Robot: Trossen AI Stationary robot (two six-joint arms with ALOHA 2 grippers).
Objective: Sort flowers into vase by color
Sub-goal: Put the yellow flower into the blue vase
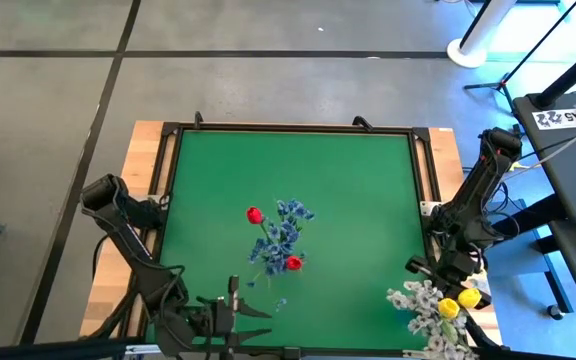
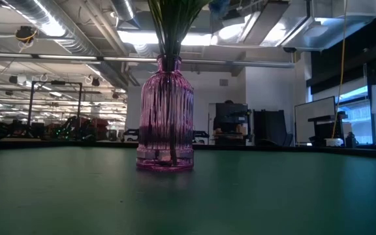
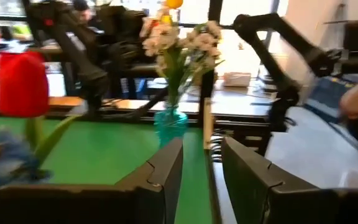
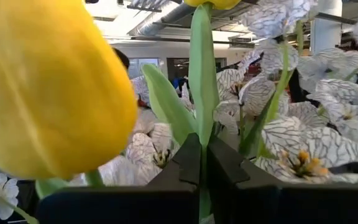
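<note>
Yellow tulip (image 4: 201, 81) stem stands straight up between the right gripper (image 4: 202, 163) jaws, which are pinched on it at five o'clock above the teal vase (image 3: 169, 124), while the left gripper (image 3: 202, 163), jaws apart, waits at seven o'clock.

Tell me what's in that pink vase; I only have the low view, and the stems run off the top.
Observer: The pink vase holds red tulips and blue sprays.
Operator: Is there any other vase?
Observer: Yes, a teal vase at the table's right corner on the arms' side, with whitish blossoms and yellow tulips in it.
Operator: What are the arms doing?
Observer: The right end effector is shut on a yellow tulip's stem at that teal vase. The left end effector waits open at the table's edge on the arms' side.
</note>
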